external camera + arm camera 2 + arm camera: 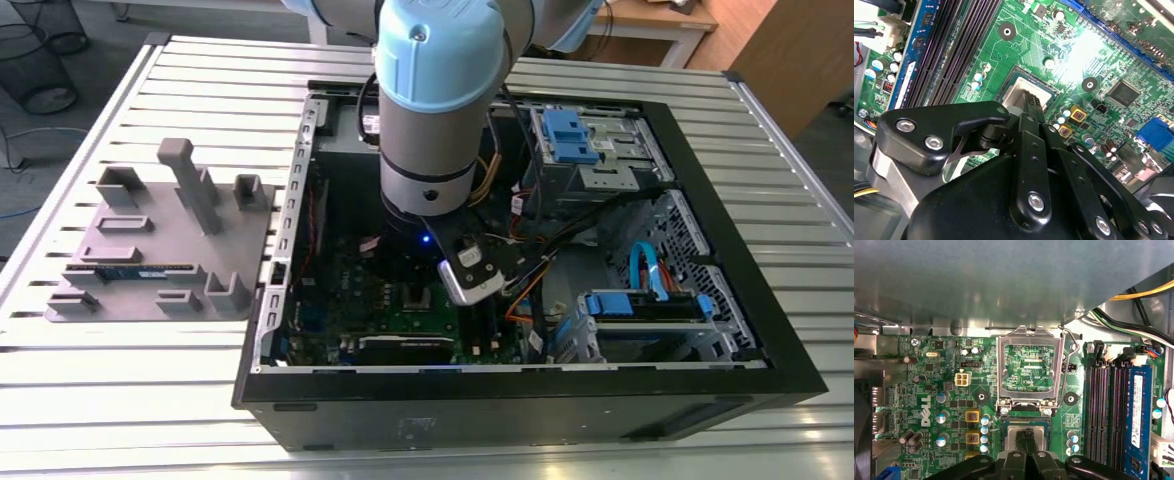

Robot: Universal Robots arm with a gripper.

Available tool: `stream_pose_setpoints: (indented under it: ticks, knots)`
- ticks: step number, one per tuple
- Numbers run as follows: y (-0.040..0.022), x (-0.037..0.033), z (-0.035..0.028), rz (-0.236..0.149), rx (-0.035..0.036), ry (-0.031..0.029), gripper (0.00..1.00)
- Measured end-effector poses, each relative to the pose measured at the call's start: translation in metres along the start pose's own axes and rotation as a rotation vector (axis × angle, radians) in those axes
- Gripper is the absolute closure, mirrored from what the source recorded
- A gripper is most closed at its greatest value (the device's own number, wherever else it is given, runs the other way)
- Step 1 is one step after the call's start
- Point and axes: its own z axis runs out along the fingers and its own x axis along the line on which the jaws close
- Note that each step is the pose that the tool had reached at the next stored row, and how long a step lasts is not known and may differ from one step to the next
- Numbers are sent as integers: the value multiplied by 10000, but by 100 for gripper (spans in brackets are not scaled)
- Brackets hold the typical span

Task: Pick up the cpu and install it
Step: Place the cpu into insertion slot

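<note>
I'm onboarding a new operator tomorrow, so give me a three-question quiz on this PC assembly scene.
1. Inside or outside the computer case: where does the grey fixture plate lie?
2. True or false: the socket frame is clamped shut over the cpu.
3. The tool is at: A the fixture plate; B the cpu; C the installed memory stick.
Key: 1 outside; 2 false, it stands open; 3 B.
</note>
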Motion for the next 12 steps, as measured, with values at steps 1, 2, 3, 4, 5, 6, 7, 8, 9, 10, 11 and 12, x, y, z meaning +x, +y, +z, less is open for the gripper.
stream_pose_setpoints:
  ticks: [1,2,3,4,5,6,7,8,9,10,11,12]
  knots:
    - [-1,0,2,0,-1,-1,89]
    - [-1,1,6,0,0,0,89]
    - [-1,1,10,0,2,1,89]
    - [-2,1,14,0,5,2,89]
    - [-2,1,15,0,5,2,89]
    - [-1,1,15,0,5,2,89]
    - [-1,1,16,0,3,2,89]
    - [-1,1,17,0,2,1,89]
    - [-1,1,19,0,2,1,89]
    - [-1,1,22,0,4,2,89]
    - [-1,1,24,0,5,2,89]
    - [-1,1,24,0,5,3,89]
